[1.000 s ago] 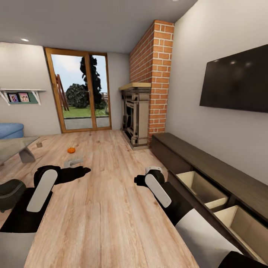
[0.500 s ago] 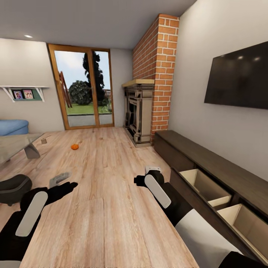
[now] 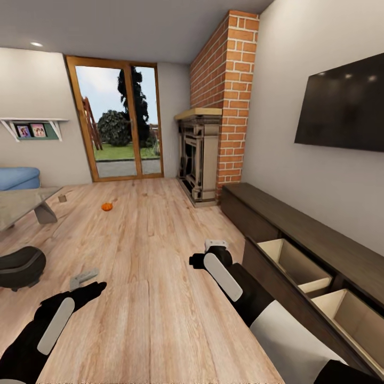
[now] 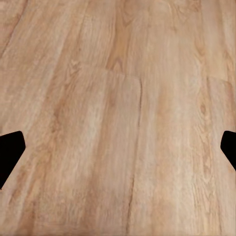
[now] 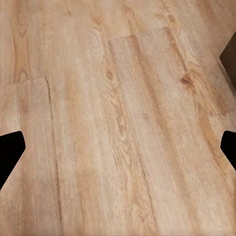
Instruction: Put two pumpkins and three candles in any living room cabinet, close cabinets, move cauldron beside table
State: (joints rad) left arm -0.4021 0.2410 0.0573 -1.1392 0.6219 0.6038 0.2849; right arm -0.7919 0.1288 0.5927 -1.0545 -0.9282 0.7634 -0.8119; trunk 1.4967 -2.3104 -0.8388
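Two claws, your left claw and right claw, hang spread and empty over floorboards; one pumpkin sits far ahead, open cabinet beside right claw.

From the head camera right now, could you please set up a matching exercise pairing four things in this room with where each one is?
Things:
1. pumpkin
2. cauldron
3. television
4. cabinet

Places:
A. mounted on the right wall
B. far out on the wooden floor, toward the glass door
C. along the right wall, two compartments open
D. on the floor at the left, beside the glass-topped table

Pairs: 1-B, 2-D, 3-A, 4-C
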